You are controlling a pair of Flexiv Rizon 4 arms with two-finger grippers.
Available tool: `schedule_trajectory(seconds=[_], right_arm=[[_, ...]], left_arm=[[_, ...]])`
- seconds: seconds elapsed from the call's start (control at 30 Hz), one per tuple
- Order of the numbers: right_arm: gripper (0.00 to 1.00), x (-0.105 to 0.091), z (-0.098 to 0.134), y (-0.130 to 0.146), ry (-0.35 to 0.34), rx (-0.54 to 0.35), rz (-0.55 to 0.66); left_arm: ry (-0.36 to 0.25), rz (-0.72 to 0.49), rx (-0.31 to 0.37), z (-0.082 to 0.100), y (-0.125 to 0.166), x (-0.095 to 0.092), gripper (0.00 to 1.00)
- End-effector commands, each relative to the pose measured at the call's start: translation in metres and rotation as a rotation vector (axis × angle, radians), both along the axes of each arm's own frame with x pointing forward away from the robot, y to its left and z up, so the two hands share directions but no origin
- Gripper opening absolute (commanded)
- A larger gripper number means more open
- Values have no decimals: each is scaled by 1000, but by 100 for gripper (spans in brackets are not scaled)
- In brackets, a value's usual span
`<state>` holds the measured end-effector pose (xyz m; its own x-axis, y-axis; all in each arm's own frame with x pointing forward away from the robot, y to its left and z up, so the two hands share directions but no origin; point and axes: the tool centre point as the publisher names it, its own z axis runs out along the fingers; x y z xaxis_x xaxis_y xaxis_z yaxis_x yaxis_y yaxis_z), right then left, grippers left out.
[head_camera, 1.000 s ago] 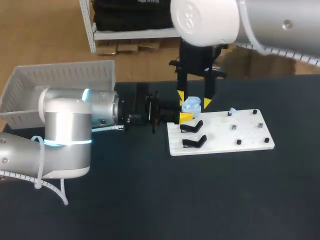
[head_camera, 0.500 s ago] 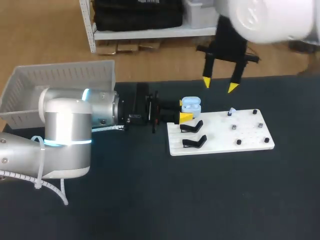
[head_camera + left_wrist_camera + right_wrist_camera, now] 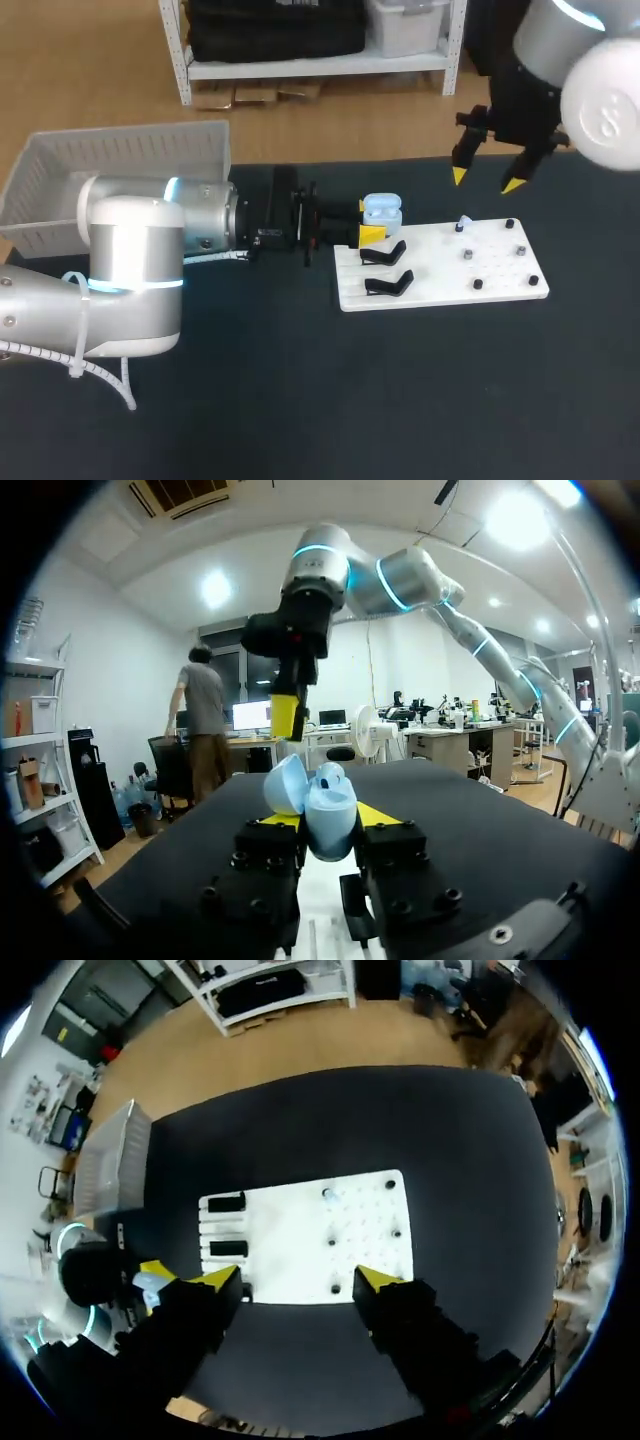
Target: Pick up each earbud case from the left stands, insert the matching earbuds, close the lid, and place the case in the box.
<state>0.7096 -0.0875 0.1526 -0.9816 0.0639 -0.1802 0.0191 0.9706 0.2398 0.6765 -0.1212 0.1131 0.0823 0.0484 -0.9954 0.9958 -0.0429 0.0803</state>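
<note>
Dark worktop (image 3: 300, 400): your left jaws clamp the open case (image 3: 381, 210) by its body, near the board (image 3: 440, 272); right jaws hang wide, empty. Likely light, slick, hinge fragile: hold the body.

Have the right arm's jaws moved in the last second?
Yes. The right jaws left the blue case and swung rightward, now near the white board's far right corner.

We cannot make out what lies inside the open earbud case (image 3: 382, 212) between the fingers of our left gripper (image 3: 367, 221): too small.
</note>
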Motion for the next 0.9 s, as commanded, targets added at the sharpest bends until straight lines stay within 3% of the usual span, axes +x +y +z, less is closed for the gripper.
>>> schedule_trajectory(seconds=[0.03, 0.17, 0.5, 0.73, 0.9], right_arm=[[83, 19, -24, -4, -6, 4, 37], [77, 34, -43, -9, 10, -25, 72], [65, 49, -79, -8, 59, -41, 138], [52, 48, -95, -6, 87, -26, 156], [49, 47, -102, -7, 94, -20, 156]], left_arm=[[-4, 8, -3, -1, -1, -2, 0], [-4, 8, -3, -1, -1, -2, 0], [-4, 8, -3, -1, -1, -2, 0], [-4, 8, -3, -1, -1, -2, 0], [-4, 8, -3, -1, -1, -2, 0]])
